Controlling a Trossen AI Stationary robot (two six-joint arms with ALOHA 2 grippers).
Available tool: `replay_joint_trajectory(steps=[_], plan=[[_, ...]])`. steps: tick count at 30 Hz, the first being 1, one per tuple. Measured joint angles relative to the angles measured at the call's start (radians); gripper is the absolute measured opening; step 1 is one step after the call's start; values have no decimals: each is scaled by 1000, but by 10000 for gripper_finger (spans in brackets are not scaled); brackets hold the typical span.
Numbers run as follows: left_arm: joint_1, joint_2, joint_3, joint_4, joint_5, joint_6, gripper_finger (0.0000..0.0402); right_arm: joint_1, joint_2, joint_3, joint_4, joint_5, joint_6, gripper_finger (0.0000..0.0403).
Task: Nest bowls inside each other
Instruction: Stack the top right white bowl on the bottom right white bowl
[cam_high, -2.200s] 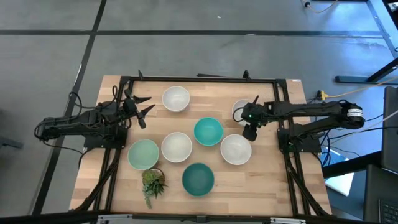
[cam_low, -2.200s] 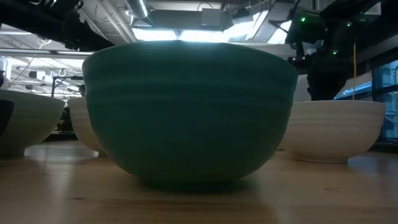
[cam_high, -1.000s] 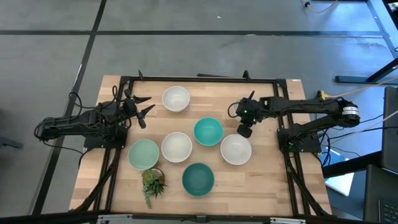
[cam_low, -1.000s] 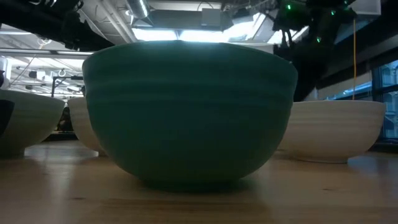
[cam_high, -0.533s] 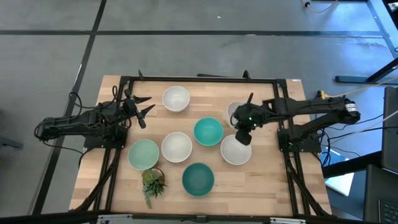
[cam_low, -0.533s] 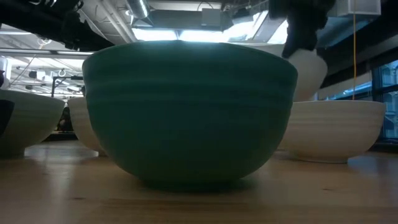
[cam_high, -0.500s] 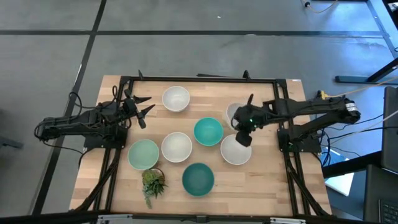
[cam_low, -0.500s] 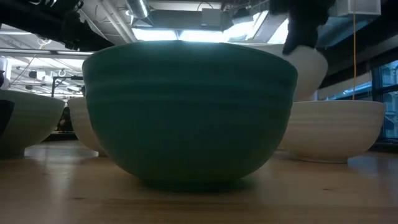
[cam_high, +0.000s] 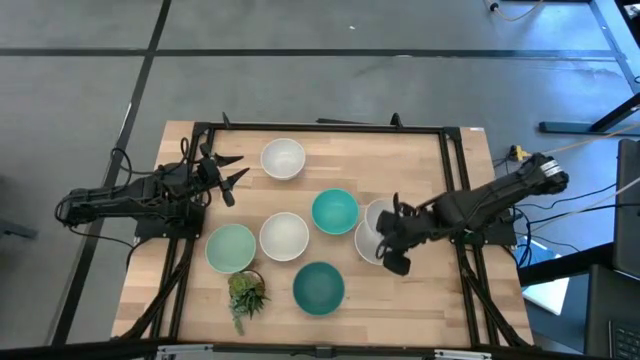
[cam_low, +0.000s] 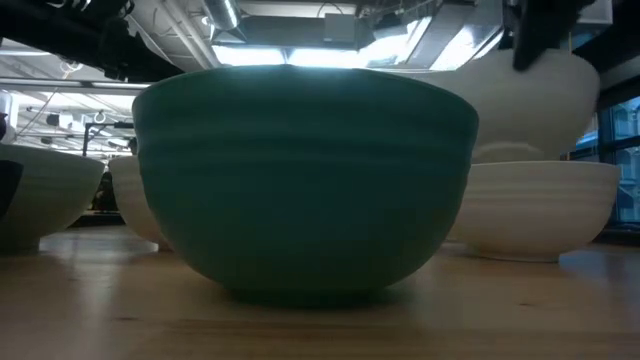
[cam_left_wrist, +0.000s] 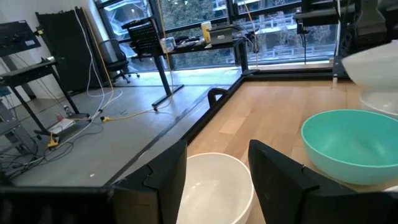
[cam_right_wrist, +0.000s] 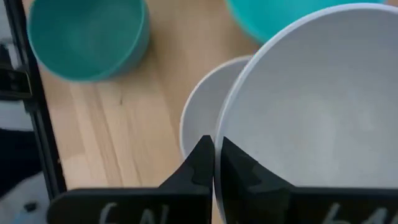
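Left arm (cam_high: 130, 198): black, jointed, slim links, trailing dark cables | Right arm (cam_high: 480, 203): black, a pale band near its elbow | Left gripper fingers (cam_left_wrist: 283, 180): dark, flat, angular

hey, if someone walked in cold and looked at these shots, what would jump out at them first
Probably the white bowl held in the air by the right tool, clamped on its rim, just above a second white bowl standing on the right side of the table. In the low view, the dark teal bowl fills most of the picture. The left tool waits open at the table's left edge, near another white bowl.
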Motion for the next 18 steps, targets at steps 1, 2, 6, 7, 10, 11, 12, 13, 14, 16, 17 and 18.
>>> replay_joint_trajectory(steps=[1, 2, 6, 7, 10, 11, 12, 13, 14, 16, 17, 18], plan=[[0, 0, 0, 0, 0, 0, 167, 13, 17, 0, 2, -1, 15, 10], [0, 0, 0, 0, 0, 0, 167, 25, 34, 0, 3, -5, 22, 10], [0, 0, 0, 0, 0, -1, 167, 55, 96, 0, 31, -14, 44, 10], [0, 0, 0, 0, 0, -1, 167, 57, 107, 0, 44, -15, 44, 10], [0, 0, 0, 0, 11, -1, 167, 58, 127, 0, 79, -15, 44, 17], [0, 0, 0, 0, 14, -2, 167, 58, 130, 0, 87, -15, 44, 24], [0, 0, 0, 0, 16, -2, 167, 56, 131, 0, 96, -14, 44, 32], [0, 0, 0, 0, 16, -2, 167, 51, 131, 0, 101, -10, 45, 40], [0, 0, 0, 0, 16, -1, 167, 47, 131, 0, 102, -7, 47, 47], [0, 0, 0, 0, 16, -1, 167, 39, 131, 0, 111, -7, 58, 59], [0, 0, 0, 0, 16, -1, 167, 35, 131, 0, 110, -7, 70, 63], [0, 0, 0, 0, 16, -1, 167, 32, 131, 0, 110, -6, 74, 67]])
